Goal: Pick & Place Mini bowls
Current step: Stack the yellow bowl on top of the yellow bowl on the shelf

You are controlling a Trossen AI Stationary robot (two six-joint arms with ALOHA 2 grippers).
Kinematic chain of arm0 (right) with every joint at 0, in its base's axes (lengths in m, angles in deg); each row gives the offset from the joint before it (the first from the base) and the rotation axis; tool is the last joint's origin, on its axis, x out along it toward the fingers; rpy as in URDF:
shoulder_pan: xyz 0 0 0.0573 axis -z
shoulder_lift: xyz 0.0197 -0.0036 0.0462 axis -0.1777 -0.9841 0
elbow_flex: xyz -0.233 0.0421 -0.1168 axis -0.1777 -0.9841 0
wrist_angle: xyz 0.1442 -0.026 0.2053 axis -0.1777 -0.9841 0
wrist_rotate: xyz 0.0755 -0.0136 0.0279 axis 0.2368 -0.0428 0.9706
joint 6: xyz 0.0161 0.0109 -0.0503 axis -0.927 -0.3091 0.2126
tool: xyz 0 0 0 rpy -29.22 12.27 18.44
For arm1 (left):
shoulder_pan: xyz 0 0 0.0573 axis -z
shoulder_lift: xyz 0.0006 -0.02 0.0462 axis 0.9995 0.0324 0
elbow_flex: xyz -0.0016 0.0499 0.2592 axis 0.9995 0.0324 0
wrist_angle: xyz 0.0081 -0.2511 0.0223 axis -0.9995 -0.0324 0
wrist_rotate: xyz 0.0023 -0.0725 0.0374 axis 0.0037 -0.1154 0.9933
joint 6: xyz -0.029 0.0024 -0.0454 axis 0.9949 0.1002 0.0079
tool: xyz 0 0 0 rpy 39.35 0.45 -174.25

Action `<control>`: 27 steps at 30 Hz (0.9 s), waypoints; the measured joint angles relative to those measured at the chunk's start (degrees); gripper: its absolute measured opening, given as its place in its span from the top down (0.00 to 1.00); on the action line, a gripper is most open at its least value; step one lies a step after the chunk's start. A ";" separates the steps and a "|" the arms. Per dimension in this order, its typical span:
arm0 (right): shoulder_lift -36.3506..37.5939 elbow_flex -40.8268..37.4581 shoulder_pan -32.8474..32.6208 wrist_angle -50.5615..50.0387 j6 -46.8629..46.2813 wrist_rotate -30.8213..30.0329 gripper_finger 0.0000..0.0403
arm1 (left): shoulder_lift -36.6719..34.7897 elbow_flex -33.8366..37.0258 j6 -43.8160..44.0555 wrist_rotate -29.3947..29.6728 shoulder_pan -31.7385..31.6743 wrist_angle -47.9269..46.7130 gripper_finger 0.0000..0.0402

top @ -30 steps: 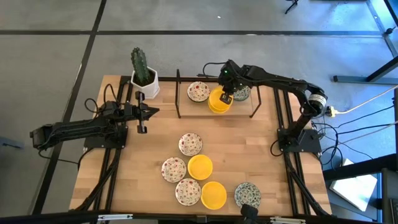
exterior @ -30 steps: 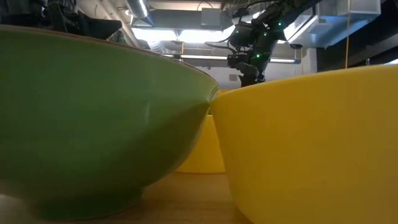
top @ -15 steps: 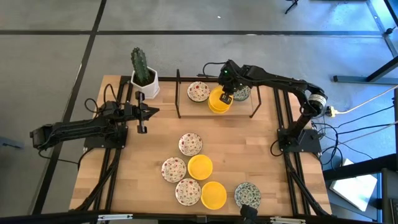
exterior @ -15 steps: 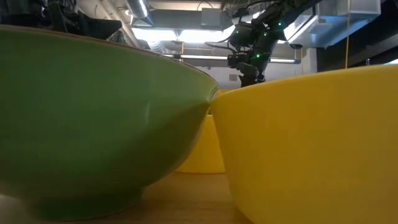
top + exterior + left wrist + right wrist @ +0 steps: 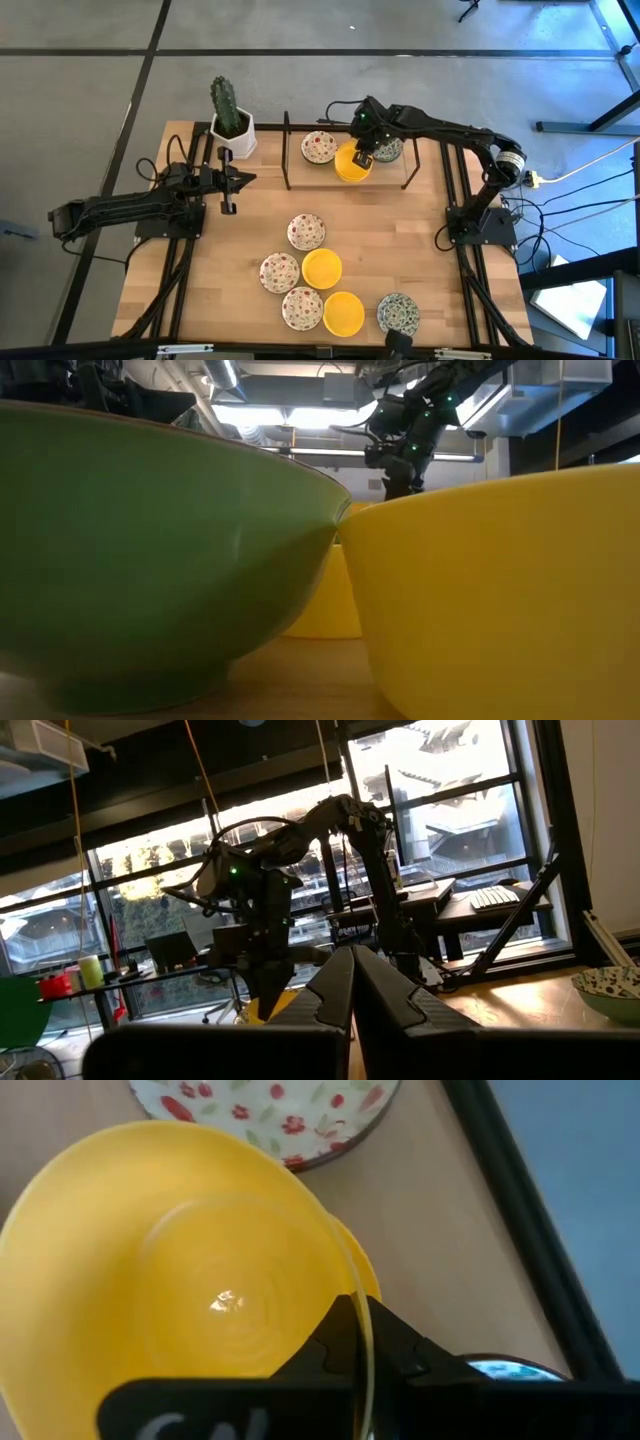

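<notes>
Overhead, left to right. The left gripper [image 5: 229, 207] hangs over bare wood, well apart from any bowl, fingers pressed together and holding nothing; a cactus pot [image 5: 231, 127] stands at the far corner beside it. Mid-table near the front edge lie six mini bowls [image 5: 323, 269]: three white with red floral specks, two plain yellow, one with a grey-green pattern at the right end. At the far side, inside a dark frame [image 5: 288, 152], sit a floral bowl [image 5: 318, 147] and a patterned bowl [image 5: 389, 150]; between them the right gripper [image 5: 364, 157] pinches the rim of a yellow bowl [image 5: 351, 162], jaws closed on it.

The right wrist view alone shows that grip: fingers [image 5: 340, 1342] clamp the yellow rim, with a second yellow edge just beneath, and the floral bowl nearby. The low view shows two bowl walls close up, one green-looking [image 5: 150, 550], one yellow [image 5: 500, 600], with another yellow bowl and an arm beyond. The left wrist view shows its closed fingers [image 5: 352, 990] and the right arm beyond.
</notes>
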 joint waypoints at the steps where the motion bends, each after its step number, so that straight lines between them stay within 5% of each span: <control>1: 0.00 0.00 0.00 0.01 -0.27 -1.24 0.99 | 0.00 0.00 -0.01 0.00 -0.01 0.02 0.99; 17: -3.93 -0.07 -0.20 1.06 1.16 -4.92 0.98 | 0.01 0.00 -0.04 0.00 0.00 0.00 0.99; 27: -4.14 -0.07 -0.15 1.10 2.58 -4.78 0.85 | 0.01 0.00 -0.04 0.00 -0.02 0.02 0.99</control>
